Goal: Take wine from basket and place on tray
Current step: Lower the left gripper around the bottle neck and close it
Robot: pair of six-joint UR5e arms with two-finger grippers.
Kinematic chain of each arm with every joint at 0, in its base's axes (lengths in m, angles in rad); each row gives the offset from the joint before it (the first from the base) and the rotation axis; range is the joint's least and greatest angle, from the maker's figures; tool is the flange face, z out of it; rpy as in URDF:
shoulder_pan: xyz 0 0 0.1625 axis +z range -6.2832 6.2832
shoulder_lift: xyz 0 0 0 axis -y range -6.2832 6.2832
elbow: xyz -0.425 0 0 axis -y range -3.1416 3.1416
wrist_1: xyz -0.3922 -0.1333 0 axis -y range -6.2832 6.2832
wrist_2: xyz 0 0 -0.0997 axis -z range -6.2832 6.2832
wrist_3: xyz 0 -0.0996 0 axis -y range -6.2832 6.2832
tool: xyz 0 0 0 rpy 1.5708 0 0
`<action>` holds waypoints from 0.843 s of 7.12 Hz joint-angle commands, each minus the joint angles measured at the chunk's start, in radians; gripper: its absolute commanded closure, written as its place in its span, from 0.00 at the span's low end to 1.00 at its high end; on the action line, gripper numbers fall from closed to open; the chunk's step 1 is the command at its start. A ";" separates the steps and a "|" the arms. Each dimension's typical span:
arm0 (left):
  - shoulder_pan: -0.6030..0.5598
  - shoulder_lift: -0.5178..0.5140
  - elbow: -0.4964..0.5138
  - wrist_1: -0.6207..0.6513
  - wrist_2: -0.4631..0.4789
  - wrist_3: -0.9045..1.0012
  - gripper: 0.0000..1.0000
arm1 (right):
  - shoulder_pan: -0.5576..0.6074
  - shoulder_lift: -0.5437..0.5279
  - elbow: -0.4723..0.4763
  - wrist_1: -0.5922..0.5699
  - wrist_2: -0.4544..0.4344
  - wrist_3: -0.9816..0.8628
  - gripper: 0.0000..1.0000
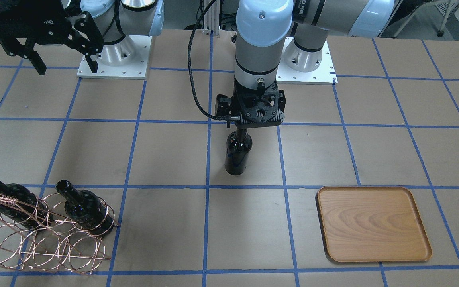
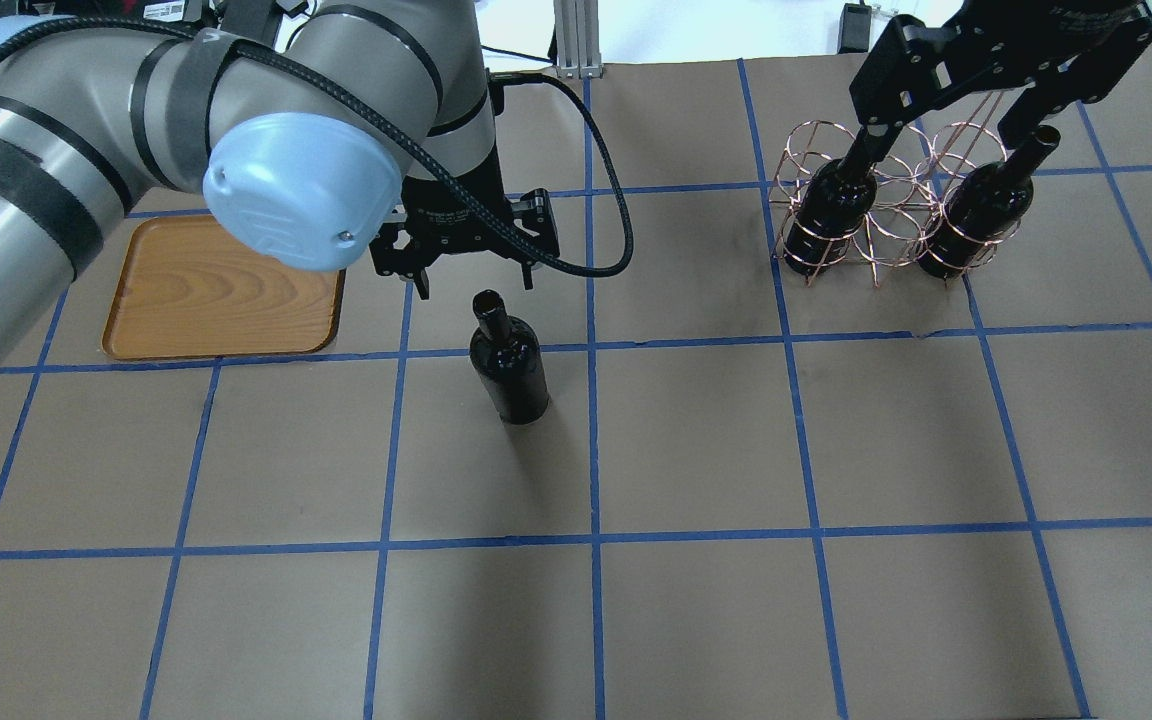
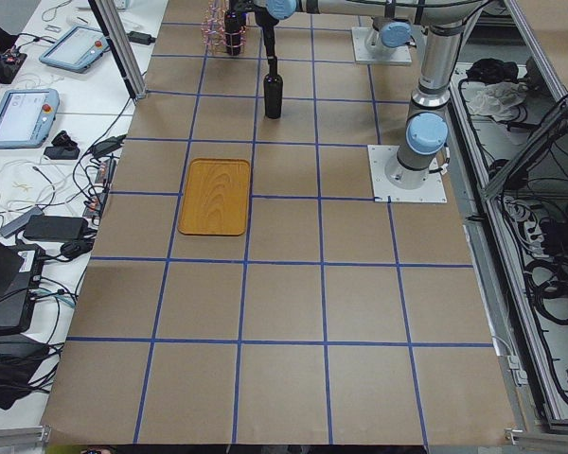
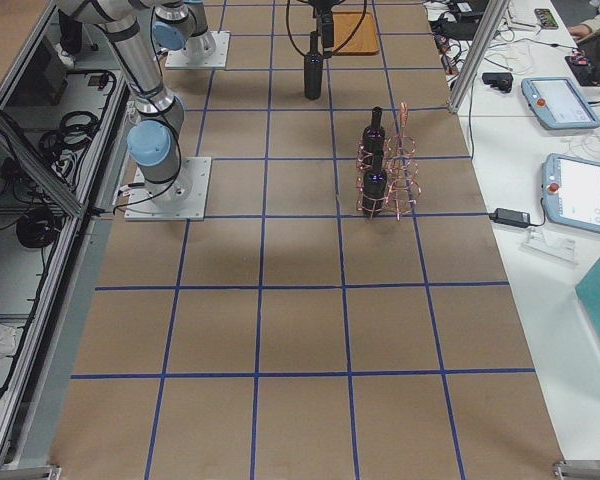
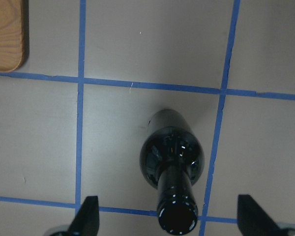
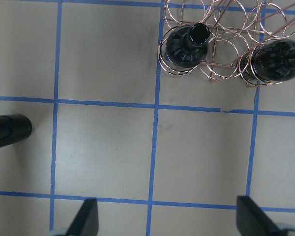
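Where the front-facing camera looks down, the wine [image 1: 238, 153] stands upright on the table [image 1: 165, 159] midway, out of the basket [image 1: 46, 243] and well apart from the tray [image 1: 373, 223], with the left gripper [image 1: 248, 125] directly above its neck. From overhead, the right gripper [image 2: 946, 135] hangs over the basket, jaws spread, much farther from this bottle. In the left wrist view the fingers [image 5: 88, 216] stand wide apart with the bottle's mouth centred between them, touching neither; its long axis runs vertical, so I judge a straight descent and squeeze on the neck comes next
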 commanded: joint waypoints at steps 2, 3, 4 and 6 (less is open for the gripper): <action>-0.005 0.012 -0.078 0.050 -0.001 0.021 0.18 | -0.003 0.002 0.024 -0.041 -0.009 -0.003 0.00; -0.005 0.009 -0.077 0.056 -0.001 0.018 0.30 | -0.003 0.002 0.038 -0.041 -0.016 0.003 0.00; -0.005 0.006 -0.075 0.064 -0.026 0.017 0.30 | -0.003 -0.003 0.058 -0.044 -0.016 0.006 0.00; -0.005 -0.001 -0.075 0.116 -0.033 0.017 0.30 | -0.003 -0.004 0.058 -0.046 -0.016 0.005 0.00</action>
